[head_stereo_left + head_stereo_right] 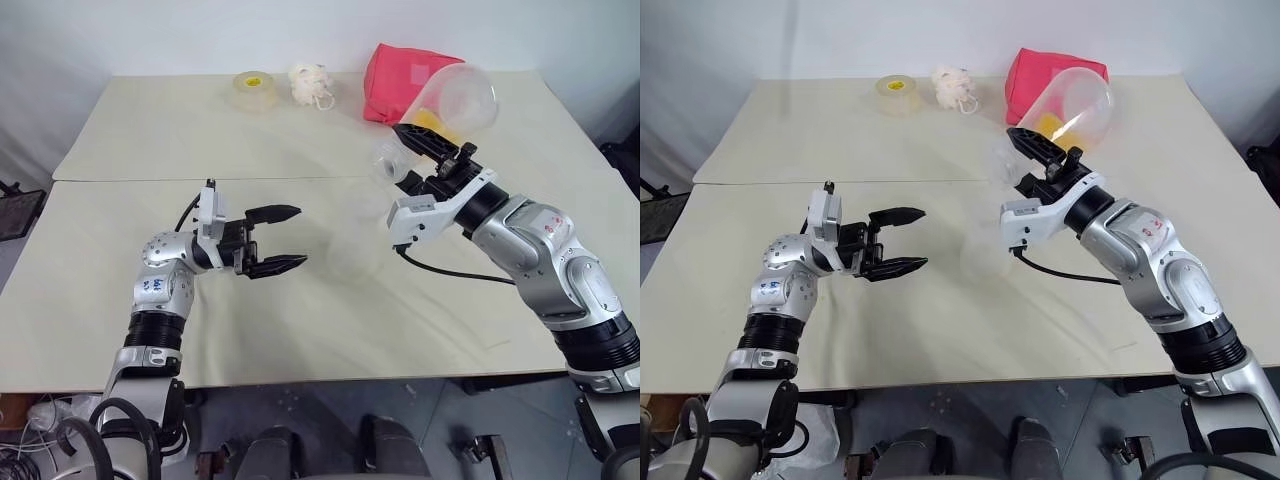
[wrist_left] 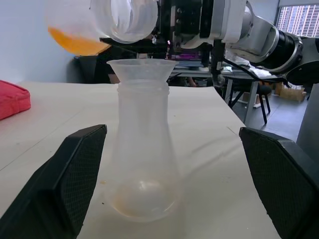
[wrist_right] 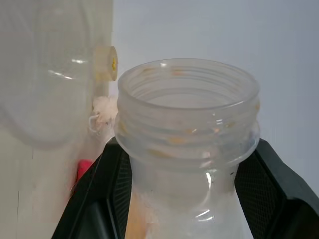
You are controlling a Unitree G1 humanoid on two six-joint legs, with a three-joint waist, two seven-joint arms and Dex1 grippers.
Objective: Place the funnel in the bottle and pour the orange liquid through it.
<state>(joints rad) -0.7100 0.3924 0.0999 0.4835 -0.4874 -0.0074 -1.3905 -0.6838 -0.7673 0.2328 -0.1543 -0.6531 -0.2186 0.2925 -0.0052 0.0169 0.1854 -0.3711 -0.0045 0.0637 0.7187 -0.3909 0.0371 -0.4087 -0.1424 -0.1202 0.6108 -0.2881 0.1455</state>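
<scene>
Half done, judging by how things lie. Finds the funnel (image 2: 142,69) seated in the neck of the bottle (image 2: 142,149), rim resting on the bottle's mouth, spout down inside. Counts that first step as finished. Places the bottle upright on the table (image 1: 150,150), between the two arms (barely visible from the head, plain from the left wrist).

Leaves the pour to do. Shows the right gripper (image 1: 400,158) pinching the threaded neck of a clear jar (image 1: 465,95), fingers pressed against it on either side. Holds the jar raised and tipped, mouth turned toward the funnel and body lifted toward the far right. Keeps the orange liquid (image 1: 437,120) pooled low in the jar's belly, short of the mouth. Reveals no stream from the mouth and no pool in the bottle's base, only a faint orange tinge there. Reads this as the pour lined up but not yet running.

Sets the left gripper (image 1: 298,236) to the near left of the bottle, fingers spread wide on either side of it without touching, nothing held. Looks ready to steady the bottle if needed.

Needs more tilt, with the jar's mouth kept over the funnel's rim, since the bottle stands unheld and light.
</scene>
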